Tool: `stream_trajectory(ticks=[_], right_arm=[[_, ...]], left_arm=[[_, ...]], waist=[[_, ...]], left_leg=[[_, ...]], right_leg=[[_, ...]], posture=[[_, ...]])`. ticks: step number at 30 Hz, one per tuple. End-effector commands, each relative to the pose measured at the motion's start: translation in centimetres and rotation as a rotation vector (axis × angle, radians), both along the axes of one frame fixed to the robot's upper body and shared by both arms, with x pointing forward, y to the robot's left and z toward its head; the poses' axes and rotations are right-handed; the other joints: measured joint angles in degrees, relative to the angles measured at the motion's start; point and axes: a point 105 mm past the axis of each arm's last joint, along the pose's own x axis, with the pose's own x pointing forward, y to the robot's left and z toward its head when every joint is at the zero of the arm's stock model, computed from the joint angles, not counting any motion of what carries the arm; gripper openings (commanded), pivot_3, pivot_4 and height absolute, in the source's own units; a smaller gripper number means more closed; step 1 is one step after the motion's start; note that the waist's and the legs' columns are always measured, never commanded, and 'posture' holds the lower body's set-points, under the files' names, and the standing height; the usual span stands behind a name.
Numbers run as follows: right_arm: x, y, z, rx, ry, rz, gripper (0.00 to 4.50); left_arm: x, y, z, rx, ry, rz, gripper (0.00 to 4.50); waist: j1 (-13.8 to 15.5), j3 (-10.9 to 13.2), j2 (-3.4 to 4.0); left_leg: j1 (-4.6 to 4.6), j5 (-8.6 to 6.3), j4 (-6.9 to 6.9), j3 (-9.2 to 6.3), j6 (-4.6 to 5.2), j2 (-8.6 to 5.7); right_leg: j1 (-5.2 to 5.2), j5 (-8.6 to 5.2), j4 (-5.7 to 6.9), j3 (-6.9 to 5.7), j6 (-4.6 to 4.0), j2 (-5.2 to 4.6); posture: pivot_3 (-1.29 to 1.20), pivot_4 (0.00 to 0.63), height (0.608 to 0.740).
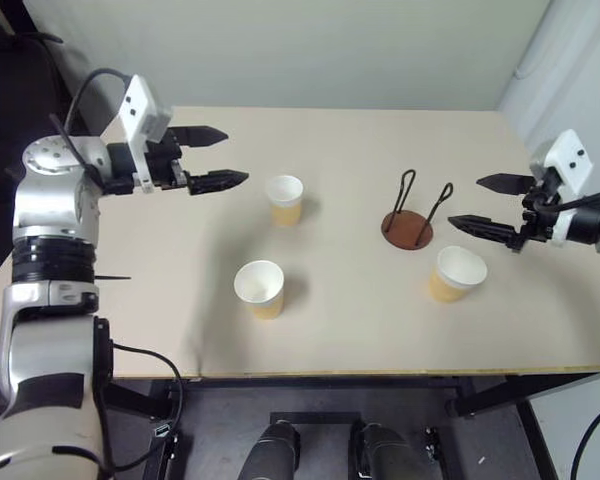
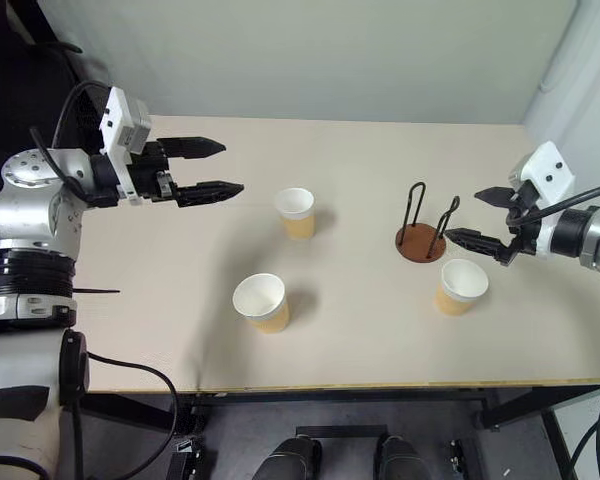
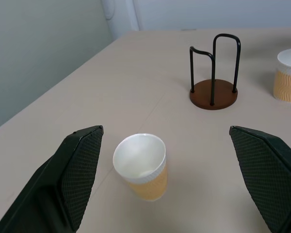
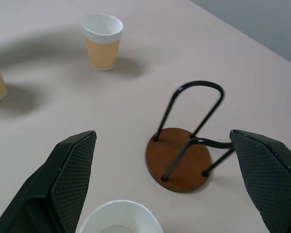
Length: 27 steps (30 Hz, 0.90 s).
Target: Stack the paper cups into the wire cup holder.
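Three paper cups stand upright and apart on the table: one near the middle (image 1: 284, 199), one closer to the front edge (image 1: 260, 288), one at the right (image 1: 457, 273). The wire cup holder (image 1: 408, 222), a brown disc with two black wire loops, stands empty between the middle cup and the right cup. My left gripper (image 1: 212, 157) hovers open above the table, left of the middle cup, which sits between its fingers in the left wrist view (image 3: 141, 166). Just right of the holder (image 4: 184, 158) and above the right cup, my right gripper (image 1: 490, 205) hangs open and empty.
The pale table (image 1: 350, 330) ends in a front edge near me and meets a light wall (image 1: 310, 50) at the back. Bare tabletop lies between the cups and at the left.
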Motion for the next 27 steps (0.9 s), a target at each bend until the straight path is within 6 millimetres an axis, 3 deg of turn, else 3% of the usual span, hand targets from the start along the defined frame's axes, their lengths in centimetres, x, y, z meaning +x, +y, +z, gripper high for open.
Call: stream_trajectory(ticks=[1,12,18,21,27], right_arm=[[-0.5,0.2,1.3,-0.013,-0.047,0.008,4.5],[-0.2,0.2,0.8,-0.006,-0.032,0.012,4.5],[0.0,-0.4,0.1,0.102,0.029,0.013,4.5],[0.5,0.8,-1.2,0.133,0.078,0.024,4.5],[0.7,0.8,-2.1,0.134,0.105,0.017,4.5]], left_arm=[[-0.2,0.3,1.4,-0.015,-0.051,0.007,4.46],[-0.5,-1.6,1.6,0.014,-0.061,-0.072,4.46],[-2.3,-5.4,0.4,0.02,-0.013,-0.257,4.46],[-3.5,-4.7,-0.5,0.071,0.013,-0.304,4.46],[-4.0,-4.4,-1.1,0.08,0.04,-0.304,4.46]], waist=[[0.01,0.0,0.0],[-0.13,0.0,0.0],[0.17,0.0,-0.01],[-0.28,0.0,0.0],[-0.58,0.0,0.0]], left_leg=[[0.0,0.0,0.0,0.0,0.0,0.0],[0.02,0.0,0.01,0.02,0.0,0.0],[-0.01,-0.01,0.07,0.01,0.04,-0.05],[0.01,-0.02,0.09,0.06,0.07,-0.03],[0.08,-0.02,0.04,0.05,0.03,0.07]], right_leg=[[0.0,0.0,0.0,0.0,0.0,0.0],[0.0,0.05,0.03,0.0,0.07,-0.01],[0.03,0.06,-0.01,0.0,0.11,-0.05],[0.02,0.17,0.02,0.01,0.28,-0.06],[-0.01,0.21,0.1,-0.01,0.28,0.02]], posture=[[0.0,0.15,0.74],[0.0,0.15,0.74],[0.0,0.15,0.74],[0.0,0.15,0.74],[0.0,0.15,0.74]])
